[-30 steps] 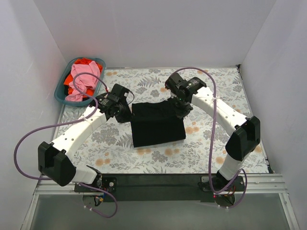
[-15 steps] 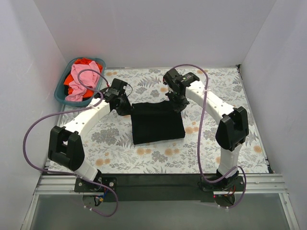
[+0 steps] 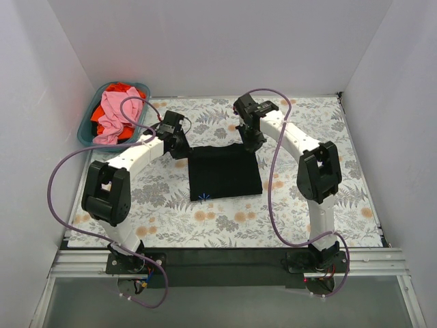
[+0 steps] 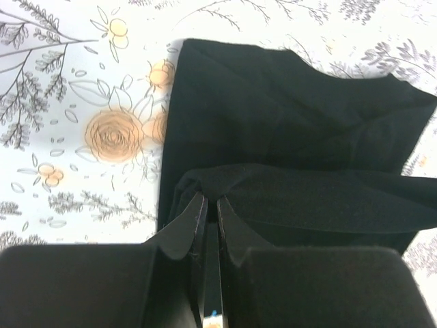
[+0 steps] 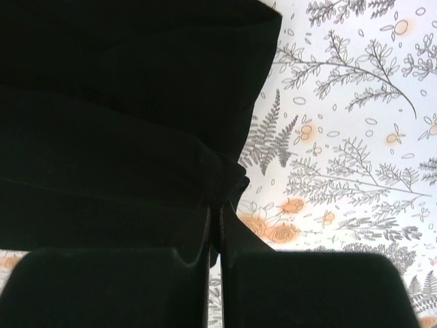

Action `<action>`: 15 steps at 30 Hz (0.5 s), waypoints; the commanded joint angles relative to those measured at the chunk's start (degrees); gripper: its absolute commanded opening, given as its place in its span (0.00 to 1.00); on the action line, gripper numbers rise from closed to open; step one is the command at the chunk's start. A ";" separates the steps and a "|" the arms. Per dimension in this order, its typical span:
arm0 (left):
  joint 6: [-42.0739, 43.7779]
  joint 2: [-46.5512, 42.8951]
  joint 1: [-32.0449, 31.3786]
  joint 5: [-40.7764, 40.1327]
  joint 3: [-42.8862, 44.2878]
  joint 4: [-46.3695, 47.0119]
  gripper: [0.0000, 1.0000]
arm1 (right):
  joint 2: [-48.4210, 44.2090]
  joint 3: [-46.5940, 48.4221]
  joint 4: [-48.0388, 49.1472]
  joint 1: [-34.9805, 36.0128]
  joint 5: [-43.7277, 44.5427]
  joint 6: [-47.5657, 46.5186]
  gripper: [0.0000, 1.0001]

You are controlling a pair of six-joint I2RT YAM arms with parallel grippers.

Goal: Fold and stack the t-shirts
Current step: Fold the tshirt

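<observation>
The black t-shirt (image 3: 224,173) lies folded to a rectangle in the middle of the flowered table, a tiny blue mark (image 3: 203,197) at its near left corner. My left gripper (image 3: 181,150) is shut on the left end of a raised fold in the shirt; in the left wrist view (image 4: 212,197) the cloth (image 4: 293,123) bunches between the fingertips. My right gripper (image 3: 251,145) is shut on the right end of the fold; the right wrist view (image 5: 217,205) shows the pinched black cloth (image 5: 123,96). Pink (image 3: 113,113) and orange-red (image 3: 119,87) t-shirts lie heaped in the teal basket.
The teal plastic basket (image 3: 87,134) stands at the far left corner of the table. White walls close in the back and both sides. Purple cables loop from both arms. The flowered cloth (image 3: 307,212) shows bare to the right and near side.
Both grippers moved toward the far side of the table, carrying the held fold toward the shirt's far edge. The black rectangle now looks shorter and flatter, and the blue mark shows at its near left corner.
</observation>
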 commanded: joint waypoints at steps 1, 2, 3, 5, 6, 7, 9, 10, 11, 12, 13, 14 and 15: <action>1.26 0.47 1.11 -3.77 0.84 3.28 0.00 | 0.79 -0.04 3.11 -1.25 3.29 -1.32 0.01; 0.91 0.47 1.11 -4.12 0.49 3.73 0.00 | 0.96 -0.30 4.33 -1.25 3.47 -1.67 0.01; 0.82 0.38 1.11 -4.30 0.05 5.04 0.00 | 1.05 -0.74 4.86 -1.34 3.64 -1.76 0.01; 0.73 0.55 1.11 -4.57 -0.92 6.19 0.00 | 1.05 -2.49 6.44 -1.60 3.56 -1.85 0.01; 0.64 0.73 1.11 -4.74 -1.10 6.80 0.00 | 1.14 -3.02 7.58 -1.86 3.29 -1.85 0.01; 0.64 1.34 1.11 -5.18 -1.19 6.81 0.00 | 1.23 -3.90 7.94 -1.95 3.20 -1.94 0.01; 0.29 1.43 1.20 -5.53 -1.45 6.98 0.00 | 1.23 -4.78 9.52 -2.13 3.20 -2.03 0.01; 0.29 1.35 1.11 -5.88 -2.15 7.24 0.00 | 1.23 -5.13 9.88 -2.13 3.38 -2.03 0.01; 0.29 1.09 1.11 -6.06 -2.59 7.59 0.00 | 1.14 -6.01 10.58 -2.21 3.38 -2.11 0.01; 0.37 1.00 1.20 -6.32 -3.20 8.82 0.00 | 1.05 -6.28 11.19 -2.30 3.55 -2.29 0.01; 0.64 1.00 1.11 -6.50 -3.73 9.61 0.00 | 0.97 -6.80 12.59 -2.39 3.82 -2.29 0.01; 0.73 1.52 1.11 -6.50 -4.61 10.32 0.00 | 0.88 -7.76 13.39 -2.48 3.82 -2.29 0.01; 0.73 1.96 1.20 -6.59 -4.79 11.02 0.00 | 0.79 -8.29 14.09 -2.57 3.91 -2.46 0.01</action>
